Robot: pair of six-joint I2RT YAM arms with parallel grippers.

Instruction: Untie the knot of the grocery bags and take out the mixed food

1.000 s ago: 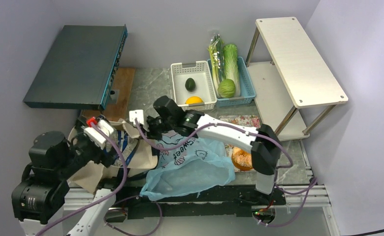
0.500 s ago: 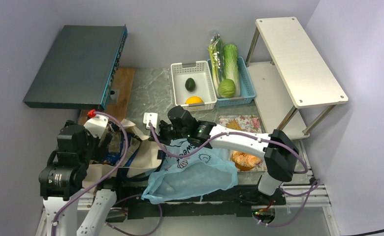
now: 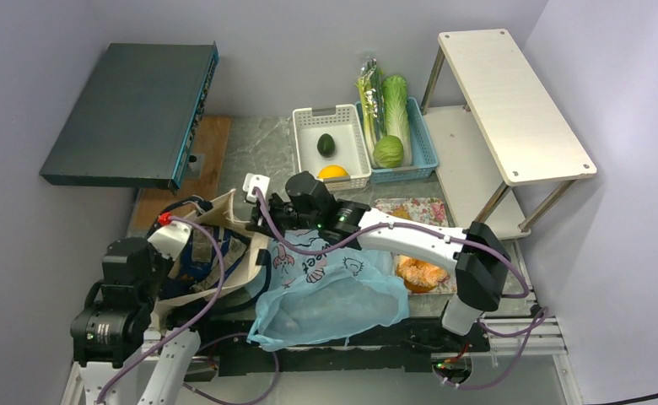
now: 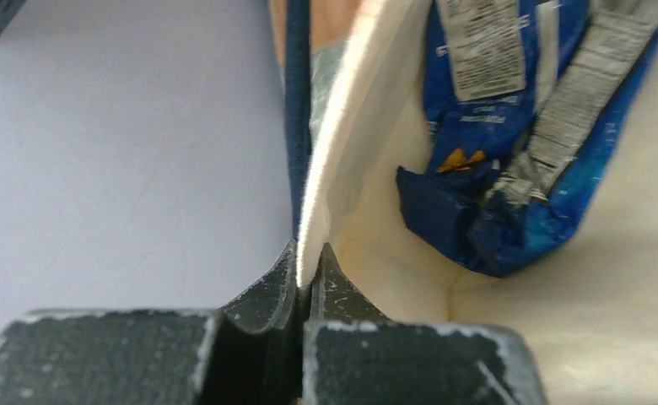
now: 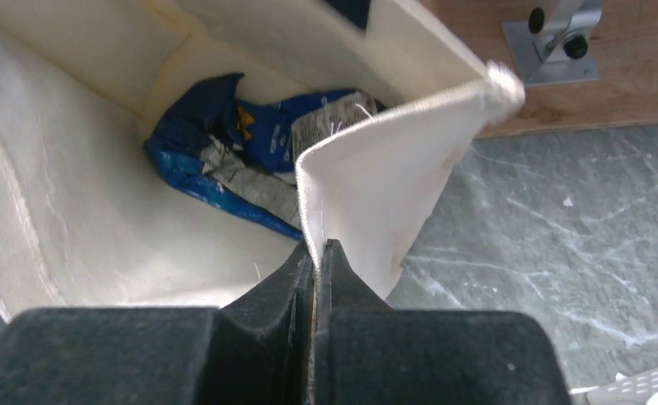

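Top camera looks steeply down from above and behind the arm bases, covering the whole table (image 3: 258, 152). Both wrist cameras sit very close, looking into the canvas tote (image 4: 376, 219) (image 5: 98, 211); both show the blue chip bag (image 4: 494, 126) (image 5: 250, 160).

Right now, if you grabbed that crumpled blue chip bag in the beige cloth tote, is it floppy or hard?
Probably floppy: the crumpled blue chip bag lies creased and folded. Likely light; its shiny film may slip.
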